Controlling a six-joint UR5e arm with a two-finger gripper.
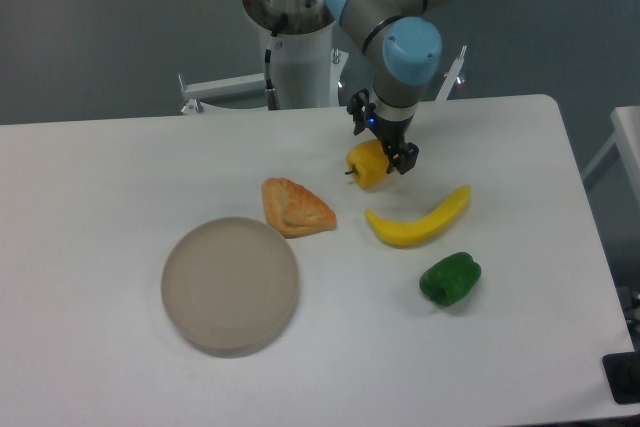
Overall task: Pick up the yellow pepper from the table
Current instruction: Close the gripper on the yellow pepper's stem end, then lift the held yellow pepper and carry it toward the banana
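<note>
**Tabletop stock, with gripper over the yellow pepper**

While the arm reaches down from the rear, the gripper [383,143] hangs directly over the yellow pepper [368,164], its two dark fingers spread apart, one at the pepper's rear edge and one at its right side. Whether either finger touches the pepper cannot be told.

Item 1. Yellow pepper: small, blocky, yellow-orange, short dark stem pointing left. It rests on the table [100,197], partly hidden by the gripper.

Item 2. Banana [420,220]: long, curved, yellow; lies just in front and to the right of the yellow pepper, apart from it.

Item 3. Green pepper [450,279]: dark green, rounded; lies farther to the front right of the yellow pepper, beyond the banana and near it.

Item 4. Pastry [294,208]: golden-brown, wedge-shaped; lies to the front left of the yellow pepper, apart from it.

Item 5. Plate [230,284]: round, grey-beige; lies well to the front left of the yellow pepper, just in front of the pastry.

Item 6. Table: white, flat, rounded corners; bears all items above.
</note>
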